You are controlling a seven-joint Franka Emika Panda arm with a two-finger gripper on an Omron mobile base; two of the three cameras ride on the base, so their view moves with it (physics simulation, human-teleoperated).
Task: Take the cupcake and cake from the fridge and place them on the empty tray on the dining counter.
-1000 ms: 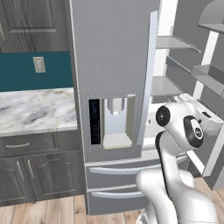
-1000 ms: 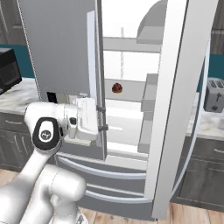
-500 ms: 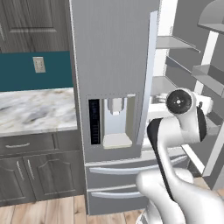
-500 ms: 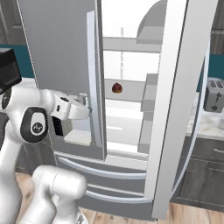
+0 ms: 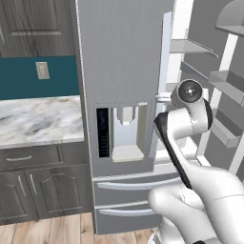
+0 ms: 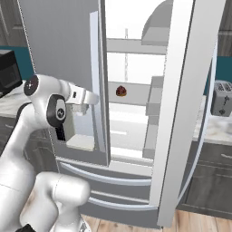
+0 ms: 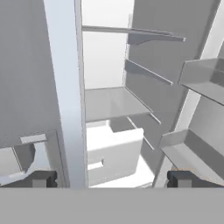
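At the left of the left base view a marble desk [image 5: 38, 119] ran along the wall over dark cabinets, and beside it stood the fridge [image 5: 124, 71], its left door with the water dispenser [image 5: 125, 131] closed or nearly so and its right door swung wide open. In the right base view the arm reached forward from the lower left, and the gripper [image 6: 88, 97] hung just in front of the left door's inner edge, at about the height of the dispenser. Its jaws stood wide apart with nothing between them, the two dark tips showing far apart at the bottom of the hand view. Further right, the cake [image 6: 121, 91] sat on a white shelf deep in the open compartment, small, dark and topped with red, well apart from the gripper and a little above it. The cupcake could not be made out in the hand view. The step in hand looked like the reach into the fridge, with nothing yet taken. To do it well, the hand would need to swing right, clear of the left door's edge [image 7: 65, 87], then rise slightly and go straight in level with the shelf, keeping the jaws wide until they straddled the cake, and closing gently so the soft sides were not crushed.
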